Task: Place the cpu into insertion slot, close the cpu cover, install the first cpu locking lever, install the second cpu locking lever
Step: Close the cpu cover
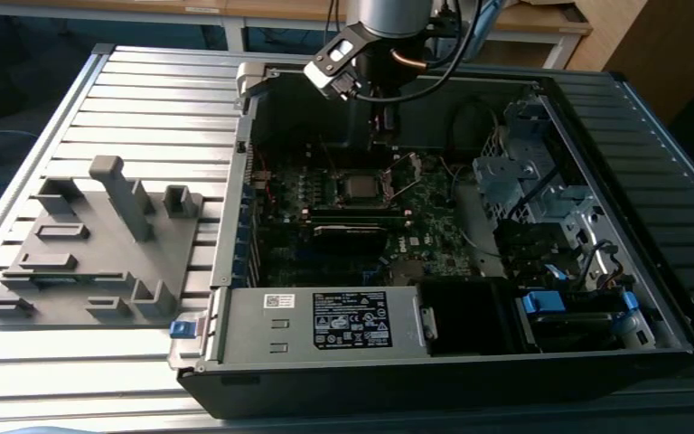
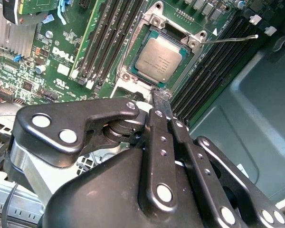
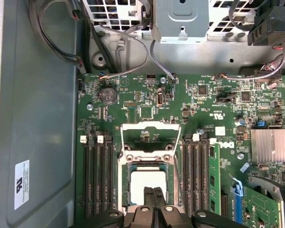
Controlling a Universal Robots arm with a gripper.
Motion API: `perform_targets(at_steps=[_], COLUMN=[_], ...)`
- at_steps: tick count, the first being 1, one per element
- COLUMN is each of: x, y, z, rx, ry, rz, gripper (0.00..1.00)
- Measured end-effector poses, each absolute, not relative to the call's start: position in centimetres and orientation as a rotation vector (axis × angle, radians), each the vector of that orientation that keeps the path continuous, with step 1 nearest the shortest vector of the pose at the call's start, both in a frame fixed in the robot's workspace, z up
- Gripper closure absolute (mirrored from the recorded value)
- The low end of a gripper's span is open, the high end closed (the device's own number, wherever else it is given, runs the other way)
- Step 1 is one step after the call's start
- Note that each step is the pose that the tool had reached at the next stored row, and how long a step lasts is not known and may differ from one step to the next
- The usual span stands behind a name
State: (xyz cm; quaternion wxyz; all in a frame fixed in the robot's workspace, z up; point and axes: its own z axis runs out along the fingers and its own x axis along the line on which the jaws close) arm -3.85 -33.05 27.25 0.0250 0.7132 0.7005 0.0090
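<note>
Just below the pincer [image 2: 160,97], the cpu [image 2: 162,59].

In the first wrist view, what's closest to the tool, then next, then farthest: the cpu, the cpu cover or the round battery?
1. The cpu, right beside the tool.
2. The cpu cover, hinged open just beyond the cpu.
3. The round battery, farther still, past the cover.

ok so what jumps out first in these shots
The open case on the slatted table, with the gripper reaching down into it in the exterior view. In the second wrist view the silver-topped cpu lies in the slot, just past the gripper's shut fingertips. In the first wrist view the cover stands flipped open beside it.
</note>
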Motion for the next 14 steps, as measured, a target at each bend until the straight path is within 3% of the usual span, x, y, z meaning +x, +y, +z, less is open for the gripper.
perform_targets(at_steps=[14], x=[-3.85], y=[-32.99], z=[27.59], rx=[2.206], ry=[2.166], rz=[0.028], gripper=[0.90])
